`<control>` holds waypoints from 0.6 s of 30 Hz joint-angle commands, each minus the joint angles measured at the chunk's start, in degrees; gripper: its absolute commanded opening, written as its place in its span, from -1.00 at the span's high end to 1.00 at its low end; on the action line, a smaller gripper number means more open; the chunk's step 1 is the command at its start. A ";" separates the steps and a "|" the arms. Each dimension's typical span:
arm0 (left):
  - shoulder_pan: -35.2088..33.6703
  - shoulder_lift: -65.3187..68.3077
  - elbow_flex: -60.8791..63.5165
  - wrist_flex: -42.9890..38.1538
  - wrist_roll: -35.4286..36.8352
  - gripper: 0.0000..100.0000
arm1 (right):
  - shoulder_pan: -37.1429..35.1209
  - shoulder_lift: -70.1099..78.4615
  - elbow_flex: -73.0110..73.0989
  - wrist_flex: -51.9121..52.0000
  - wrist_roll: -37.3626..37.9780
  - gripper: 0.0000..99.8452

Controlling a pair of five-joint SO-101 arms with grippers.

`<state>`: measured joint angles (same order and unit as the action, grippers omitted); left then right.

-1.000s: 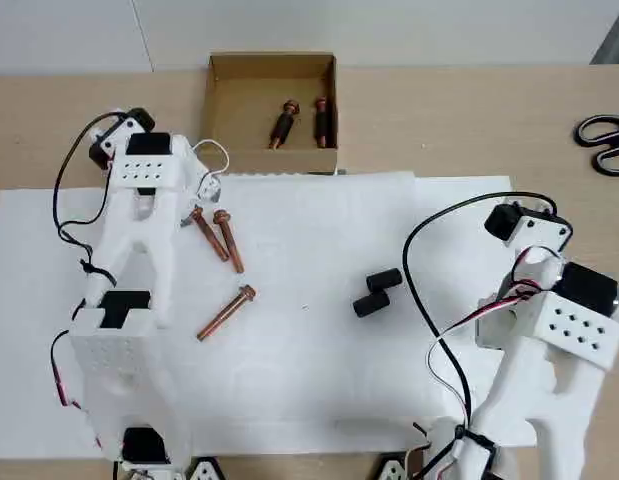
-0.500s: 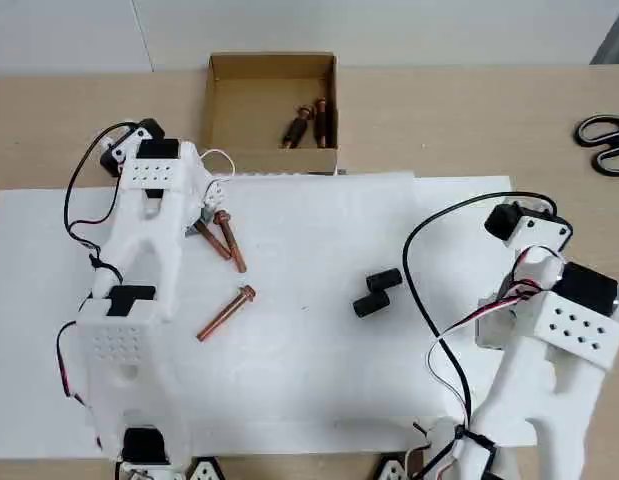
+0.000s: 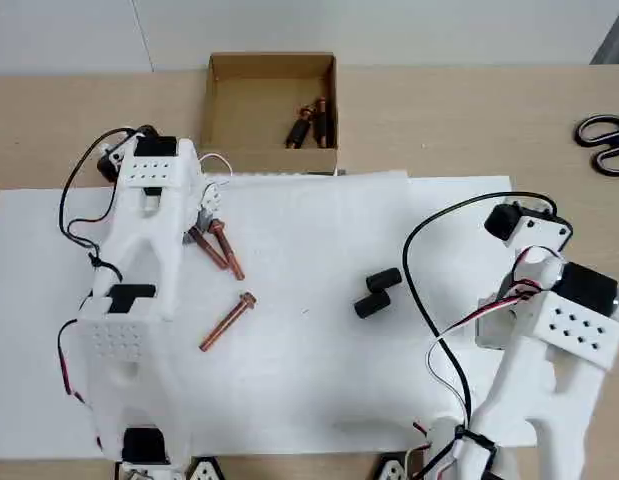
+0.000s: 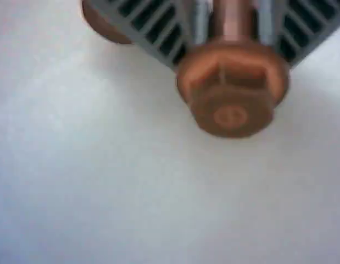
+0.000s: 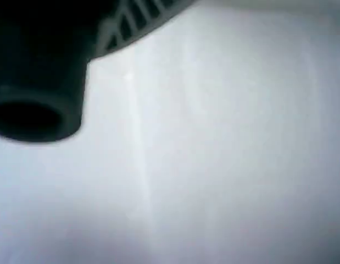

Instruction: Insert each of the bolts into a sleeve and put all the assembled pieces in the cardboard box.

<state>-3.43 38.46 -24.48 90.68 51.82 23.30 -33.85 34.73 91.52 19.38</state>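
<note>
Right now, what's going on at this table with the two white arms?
Two robot arms are putting bolts into sleeves. The left gripper is down over a copper-coloured hex-head bolt on the white foam sheet; two more bolts lie nearby. The right gripper holds a black cylindrical sleeve in its fingers, and two spare sleeves lie mid-sheet. Two assembled pieces already lie in the brown cardboard box.

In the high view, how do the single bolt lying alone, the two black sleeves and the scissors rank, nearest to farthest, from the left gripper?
Measured from the left gripper:
1. single bolt: close by, on the left part of the foam.
2. two black sleeves: mid-foam, further right.
3. scissors: off the foam, at the table's far right edge.
</note>
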 commanded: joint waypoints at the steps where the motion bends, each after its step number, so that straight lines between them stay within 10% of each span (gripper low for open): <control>1: 0.18 -3.43 -9.10 8.62 -0.18 0.99 | 0.04 -1.71 -0.70 -0.13 0.44 0.99; 18: 1.41 -29.71 -18.51 9.76 -16.97 0.99 | -11.12 -6.90 -21.98 7.34 0.44 0.99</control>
<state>-3.08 16.92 -40.31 99.65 39.08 16.09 -36.04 17.67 98.11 19.38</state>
